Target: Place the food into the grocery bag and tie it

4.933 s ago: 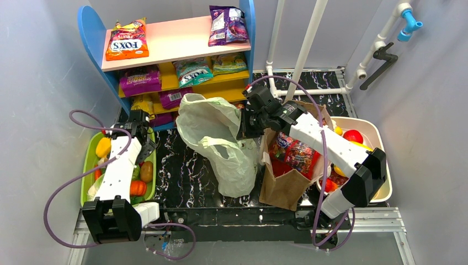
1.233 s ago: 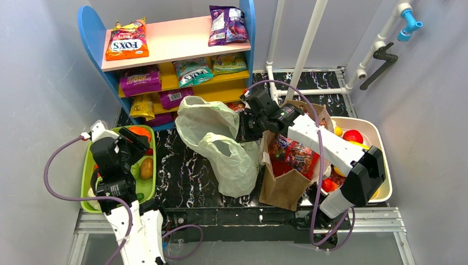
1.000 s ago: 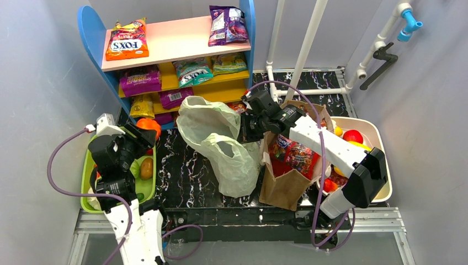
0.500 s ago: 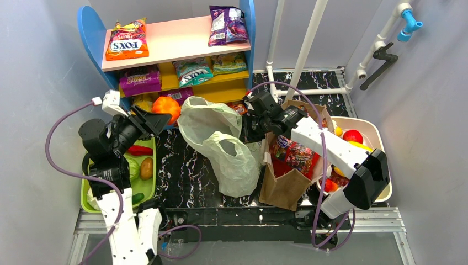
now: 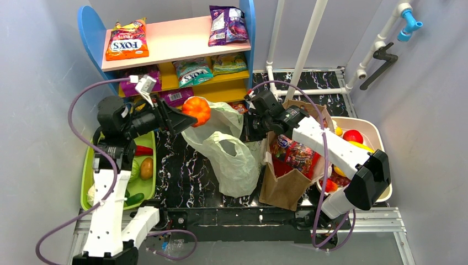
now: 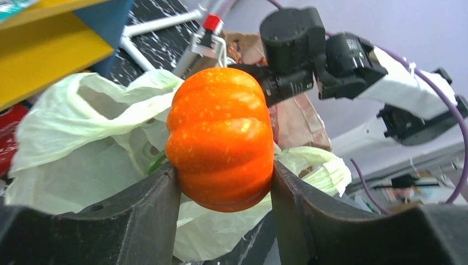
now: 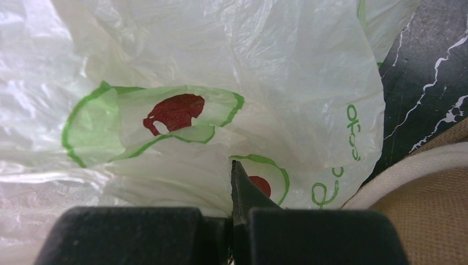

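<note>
An orange-red ribbed pumpkin point(image 5: 197, 110) point(image 6: 221, 132), one piece of the food, hangs in the air with my left gripper point(image 5: 186, 114) point(image 6: 223, 182) shut on it. It is over the far left rim of the pale-green grocery bag point(image 5: 227, 157) point(image 6: 72, 138) point(image 7: 232, 66). The bag lies crumpled on the black marbled table with a loop handle on top. My right gripper point(image 5: 246, 130) point(image 7: 232, 190) is shut on a fold of the bag's right edge. More food lies in the green tray point(image 5: 88, 160): a red pepper point(image 5: 142, 150) and a brown potato point(image 5: 146, 168).
A brown paper bag point(image 5: 287, 185) full of snack packets stands right of the grocery bag under my right arm. A white tub point(image 5: 382, 165) with fruit sits at the far right. The blue and yellow shelf point(image 5: 165, 44) of snack packets stands behind.
My left arm has lifted the pumpkin out of the green tray and carried it right and away, up to the bag's left rim. The right gripper has kept its hold on the bag.
</note>
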Controlling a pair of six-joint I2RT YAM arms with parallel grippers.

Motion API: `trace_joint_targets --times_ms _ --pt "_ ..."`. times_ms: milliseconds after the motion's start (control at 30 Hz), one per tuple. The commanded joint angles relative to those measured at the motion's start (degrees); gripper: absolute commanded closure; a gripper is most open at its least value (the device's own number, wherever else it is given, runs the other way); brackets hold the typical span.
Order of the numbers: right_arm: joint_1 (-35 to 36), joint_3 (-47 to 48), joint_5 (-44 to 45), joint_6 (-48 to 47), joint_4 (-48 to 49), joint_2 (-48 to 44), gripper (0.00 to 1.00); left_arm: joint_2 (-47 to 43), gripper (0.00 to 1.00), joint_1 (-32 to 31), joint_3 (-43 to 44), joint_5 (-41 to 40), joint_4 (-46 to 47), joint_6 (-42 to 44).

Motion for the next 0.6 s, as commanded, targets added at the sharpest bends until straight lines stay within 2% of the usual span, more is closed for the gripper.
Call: trace_joint_targets --times_ms 0,567 --pt "-1.24 0.37 1.04 -1.13 0.36 -1.93 0.99 2.11 1.0 -4.52 1.92 0.61 0.28 5.32" --pt "-4.56 0.01 0.37 -1.99 -0.12 -2.37 0.99 9.37 1.0 -18.08 0.01 -10.79 -3.16 12.18"
